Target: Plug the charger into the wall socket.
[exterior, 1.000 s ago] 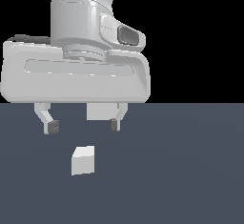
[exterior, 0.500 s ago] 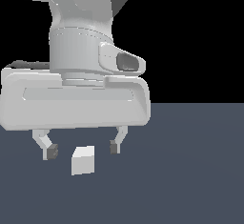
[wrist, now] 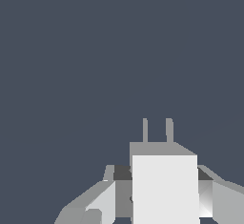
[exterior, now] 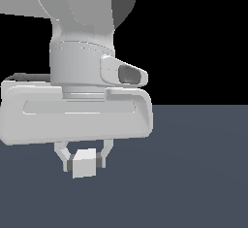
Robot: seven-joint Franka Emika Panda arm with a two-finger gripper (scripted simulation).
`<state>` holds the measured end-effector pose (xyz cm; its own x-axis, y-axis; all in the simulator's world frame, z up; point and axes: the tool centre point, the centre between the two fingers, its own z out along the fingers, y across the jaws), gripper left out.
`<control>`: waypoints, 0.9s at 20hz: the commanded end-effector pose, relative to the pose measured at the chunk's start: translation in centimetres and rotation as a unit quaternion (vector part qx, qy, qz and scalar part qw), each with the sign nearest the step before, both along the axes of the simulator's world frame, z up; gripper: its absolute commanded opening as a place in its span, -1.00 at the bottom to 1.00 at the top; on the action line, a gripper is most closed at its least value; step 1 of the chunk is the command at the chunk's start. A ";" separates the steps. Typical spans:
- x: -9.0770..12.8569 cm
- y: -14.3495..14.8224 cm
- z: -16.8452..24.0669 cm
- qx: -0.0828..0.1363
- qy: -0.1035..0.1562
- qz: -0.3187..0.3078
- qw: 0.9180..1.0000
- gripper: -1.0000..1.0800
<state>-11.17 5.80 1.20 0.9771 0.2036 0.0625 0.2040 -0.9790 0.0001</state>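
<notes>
The charger (exterior: 84, 164) is a small off-white block resting on the dark grey floor (exterior: 193, 173). My gripper (exterior: 83, 163) has come down over it, with one finger on each side and the pads against its side faces. In the wrist view the charger (wrist: 164, 189) sits between the two fingers (wrist: 102, 201), and its two prongs (wrist: 145, 130) point away from the camera. The gripper is shut on the charger. The wall socket is out of view in both views.
The large white hand body (exterior: 72, 118) and wrist fill the exterior view's left and hide what lies behind them. Flat dark grey floor (wrist: 119, 51) stretches beyond the prongs.
The gripper has dropped down over the charger, and its fingers have closed from wide apart to touching the block's sides.
</notes>
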 end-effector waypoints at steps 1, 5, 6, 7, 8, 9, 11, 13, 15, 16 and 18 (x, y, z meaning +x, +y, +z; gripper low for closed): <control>0.0 0.0 0.0 0.000 0.000 0.000 1.000 -1.00; 0.0 0.0 0.0 0.000 0.000 0.000 1.000 -1.00; 0.0 0.0 0.0 0.000 0.000 0.000 1.000 -1.00; 0.0 0.0 0.0 0.000 0.000 0.000 1.000 -1.00; 0.0 0.0 0.0 0.000 0.000 0.000 1.000 -1.00; 0.1 0.0 0.1 0.000 0.000 0.000 1.000 -1.00; 0.3 -0.1 0.3 0.000 0.000 0.001 1.000 -1.00; 0.6 -0.2 0.7 0.000 0.000 0.001 1.000 -1.00; 1.1 -0.4 1.2 0.000 0.000 0.002 1.000 -1.00; 1.4 -0.5 1.6 0.000 0.000 0.003 1.000 -1.00; 2.1 -0.8 2.3 0.000 0.000 0.004 1.000 -1.00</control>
<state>-9.58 5.22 2.93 0.9758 0.2098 0.0620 0.2102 -0.9777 0.0001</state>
